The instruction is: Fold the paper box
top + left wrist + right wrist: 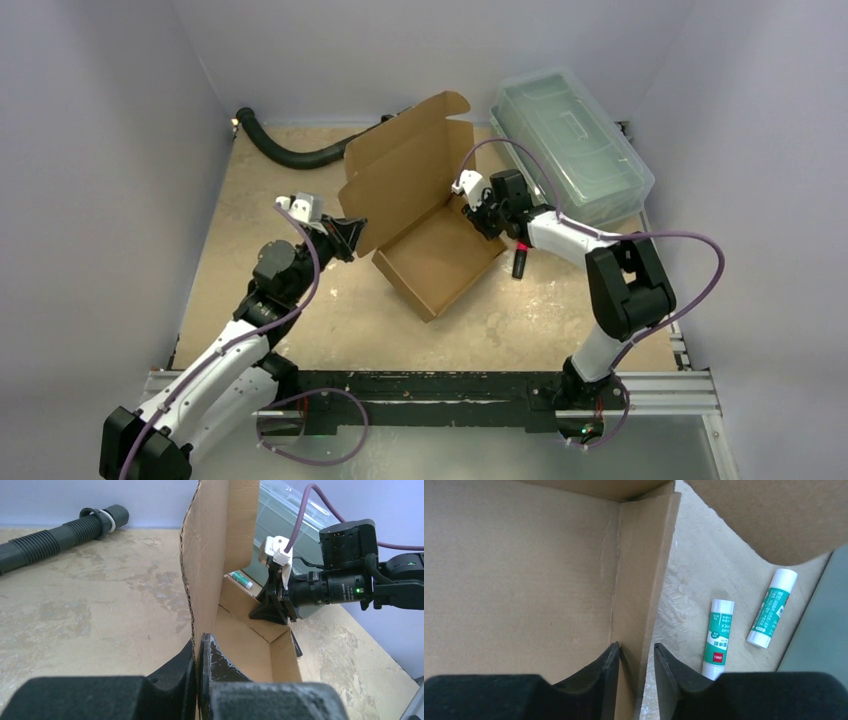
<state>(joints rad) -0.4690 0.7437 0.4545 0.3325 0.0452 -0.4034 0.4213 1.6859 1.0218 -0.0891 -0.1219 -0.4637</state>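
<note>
Right gripper (636, 646) straddles corrugated brown paper box (524, 570) wall

paper box (440, 255): brown corrugated; shallow tray formed; lid flap standing open

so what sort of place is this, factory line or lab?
Probably a lab test cell: plain walls box in a worn tabletop, two arms sit on an aluminium rail, and the props are the paper box, a plastic bin and glue sticks.

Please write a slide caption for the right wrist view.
Right gripper straddles a side wall of the paper box; two glue sticks lie outside it.
</note>
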